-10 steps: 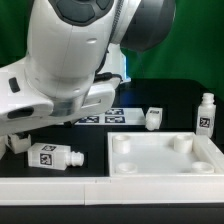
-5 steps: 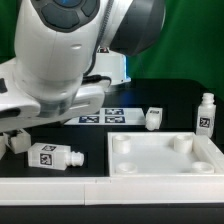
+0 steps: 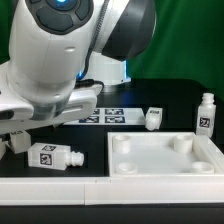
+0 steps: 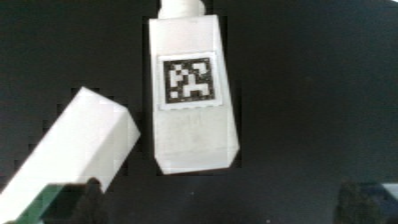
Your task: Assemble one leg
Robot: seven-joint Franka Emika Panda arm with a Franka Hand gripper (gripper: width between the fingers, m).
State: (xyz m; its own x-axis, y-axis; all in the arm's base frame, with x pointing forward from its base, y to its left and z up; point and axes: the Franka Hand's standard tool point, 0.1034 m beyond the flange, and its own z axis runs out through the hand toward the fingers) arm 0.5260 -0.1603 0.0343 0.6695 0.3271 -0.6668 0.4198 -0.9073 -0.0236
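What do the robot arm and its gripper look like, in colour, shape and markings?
The arm has a bulky, rounded, glossy white shell, with a dark grey joint section and a small blue spot near the top. A black cable runs along it, but no lettering can be seen. In the wrist view, the fingertips of the gripper look dark and blurred.

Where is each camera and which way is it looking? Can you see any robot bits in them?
Exterior view: sits off the arm, low beside the table, looking across it at the tabletop and marker board; the arm fills its left.
Wrist view: sits on the wrist, looking down at a tagged leg on the table; the open gripper's dark fingertips peek in.
Shared: probably that leg, lying near the arm.
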